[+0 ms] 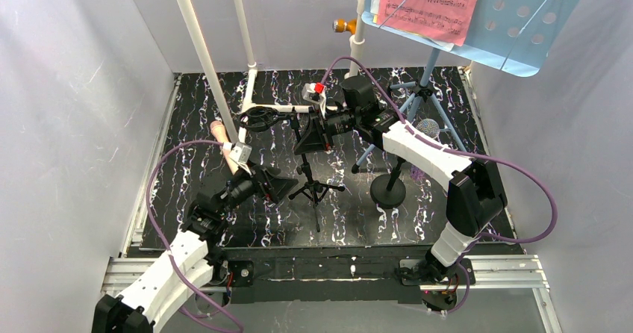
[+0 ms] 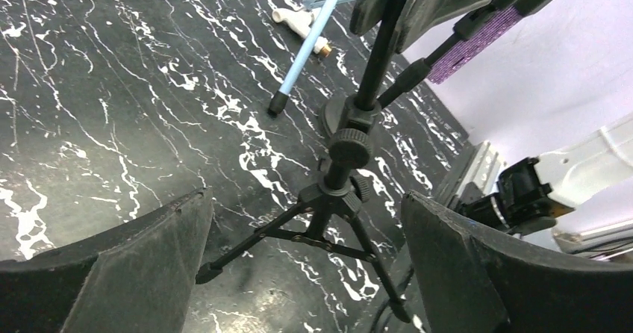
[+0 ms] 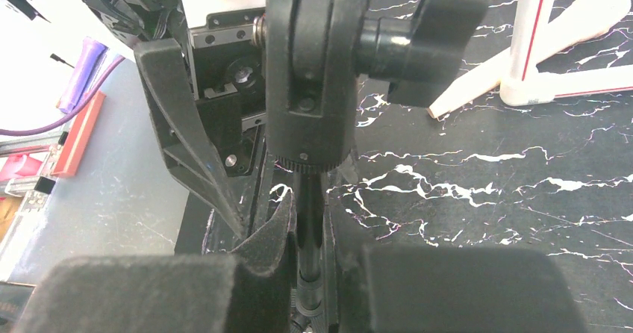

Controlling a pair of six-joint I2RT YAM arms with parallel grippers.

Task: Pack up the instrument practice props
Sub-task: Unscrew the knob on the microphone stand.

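**Top view:** the right end effector (image 1: 322, 133) pinches the upright pole of the black tripod mount (image 1: 315, 190), apparently to steady it on the table (image 1: 186, 176). The left end effector (image 1: 278, 187) hangs spread just beside its legs. Counted: one tripod, one round-base mount (image 1: 388, 192), one purple microphone (image 1: 427, 129), one pink microphone (image 1: 219, 131), one light-blue music rack (image 1: 534, 27).

**Left wrist:** two wide fingers (image 2: 134, 266) frame one tripod without touching it.

**Right wrist:** two pads (image 3: 149, 296) press together on the pole, under one clip head (image 3: 313, 72).

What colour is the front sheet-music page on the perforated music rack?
Pink, printed with black notes; the top external view shows the sheet-music page best.
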